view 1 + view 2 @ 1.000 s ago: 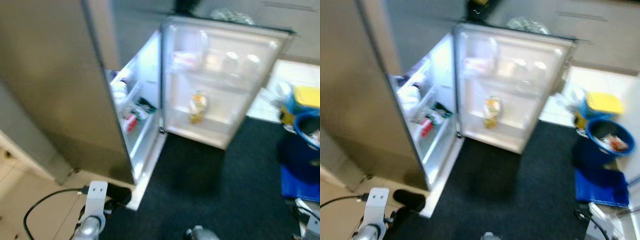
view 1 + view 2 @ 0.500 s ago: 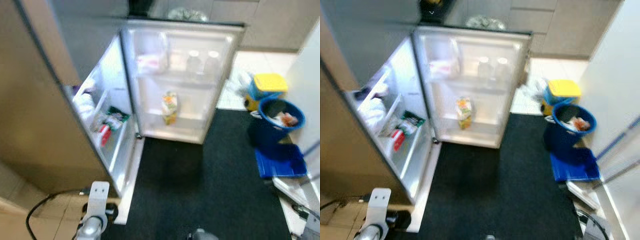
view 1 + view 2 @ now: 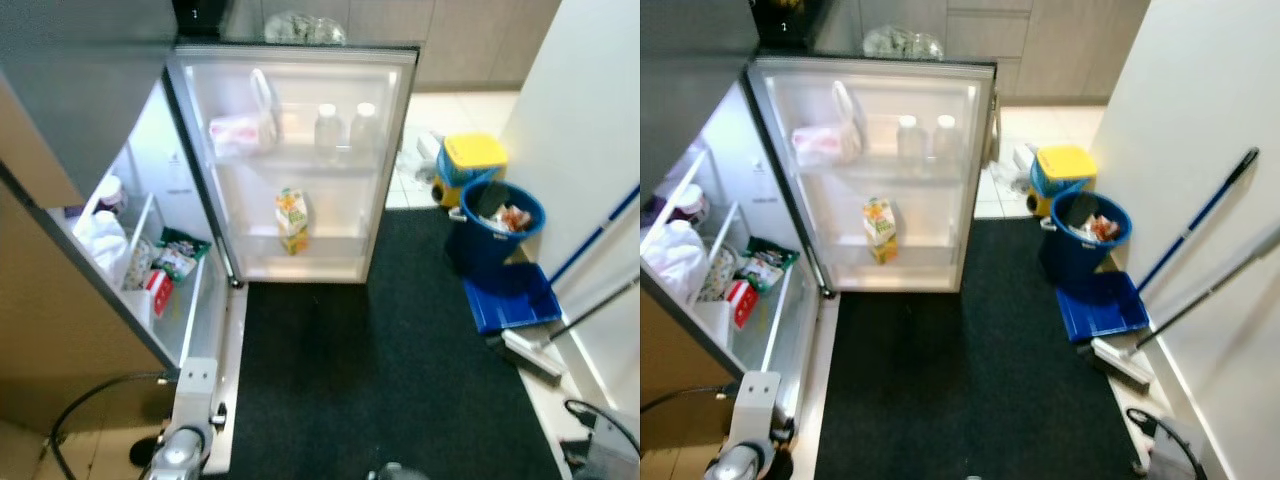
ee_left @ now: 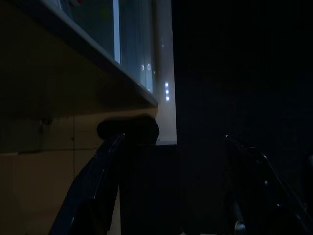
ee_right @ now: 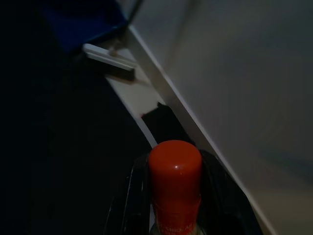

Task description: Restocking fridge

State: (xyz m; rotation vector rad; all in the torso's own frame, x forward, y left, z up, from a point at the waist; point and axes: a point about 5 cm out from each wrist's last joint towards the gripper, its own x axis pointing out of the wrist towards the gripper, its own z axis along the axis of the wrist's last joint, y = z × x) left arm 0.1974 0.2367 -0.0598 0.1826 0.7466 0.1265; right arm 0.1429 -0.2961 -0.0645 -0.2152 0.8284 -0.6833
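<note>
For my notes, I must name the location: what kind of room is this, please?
Most likely a home kitchen: an open fridge with a juice carton in its door, cabinets behind, and a blue waste bin beside a broom.

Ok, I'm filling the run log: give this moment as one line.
fridge door open | right gripper holds red-capped bottle | left gripper open, idle | juice carton on door shelf

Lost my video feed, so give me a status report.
Right gripper shut on red-capped bottle, low by the white wall. Left gripper open, idle near fridge base. Silver fridge door open. Black mat ahead.
</note>
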